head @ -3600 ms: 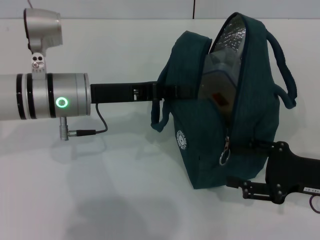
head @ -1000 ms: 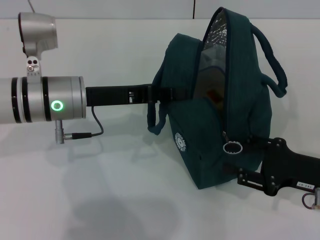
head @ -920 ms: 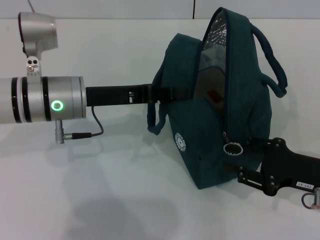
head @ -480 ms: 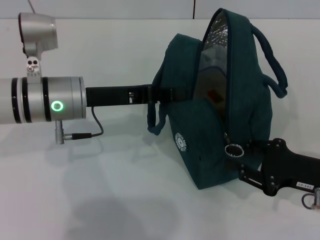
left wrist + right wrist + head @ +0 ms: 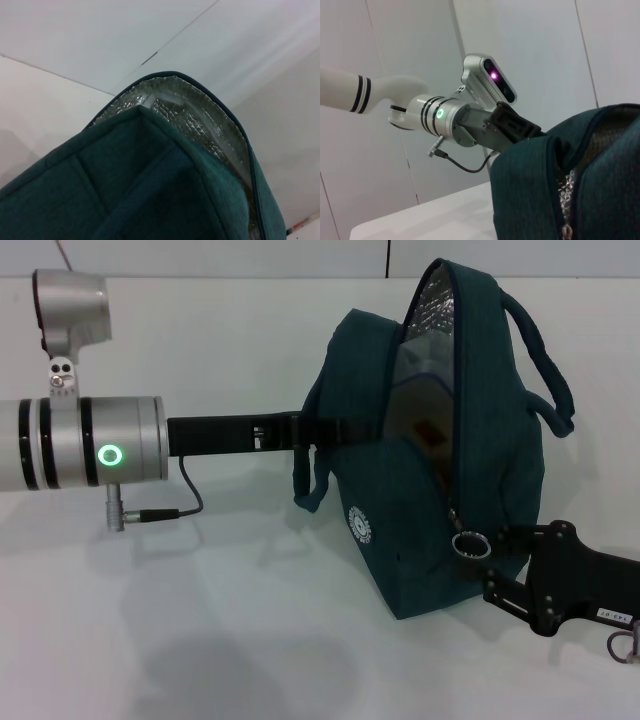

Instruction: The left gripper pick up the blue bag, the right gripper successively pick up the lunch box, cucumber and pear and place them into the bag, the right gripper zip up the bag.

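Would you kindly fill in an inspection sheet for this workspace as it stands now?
Surface: white table, bare where visible.
Job's things: blue bag upright, mouth unzipped, foil lining showing; lunch box inside it; ring zipper pull low on the bag's front edge; cucumber and pear not visible.
Clutter: nothing seen.
Grippers: left hand reaches in level to the bag's handle strap; right hand sits low beside the bag, at the zipper pull.
Cables: thin black cable looping under the left arm.
Surroundings: plain white wall panels behind.
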